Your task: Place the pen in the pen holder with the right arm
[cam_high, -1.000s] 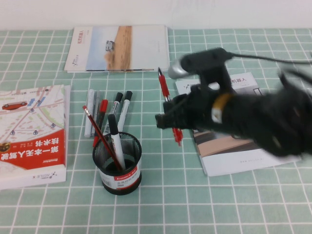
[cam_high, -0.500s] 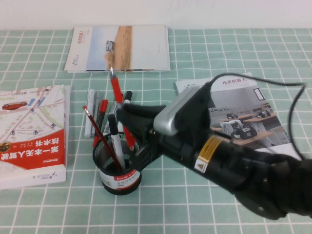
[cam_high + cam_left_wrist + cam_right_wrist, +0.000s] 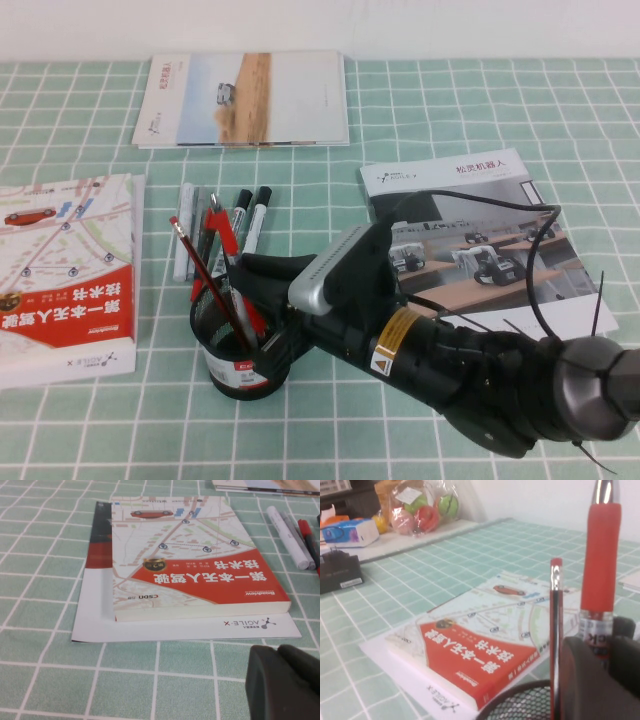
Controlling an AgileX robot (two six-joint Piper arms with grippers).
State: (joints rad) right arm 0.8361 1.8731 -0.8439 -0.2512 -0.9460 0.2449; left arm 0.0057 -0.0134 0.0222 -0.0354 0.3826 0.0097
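Green checked tablecloth [image 3: 420, 110], right gripper [image 3: 262, 300] clamping pen [image 3: 228, 255] over pen holder [image 3: 240, 350], left gripper [image 3: 285, 682] together.

pencil [image 3: 205, 268] crowding pen holder [image 3: 240, 350], markers [image 3: 225, 225] behind

You see the holder [image 3: 240, 345] near the front, w/ the pen [image 3: 228, 255] and a pencil [image 3: 205, 270] standing in it. The right gripper [image 3: 262, 300] is at its rim, shut on the pen. Markers [image 3: 220, 225] lie just behind. A book [image 3: 65, 270] lies left, w/ the left gripper [image 3: 285, 682] by it. Magazine [image 3: 480, 240] right, booklet [image 3: 245, 98] at back.
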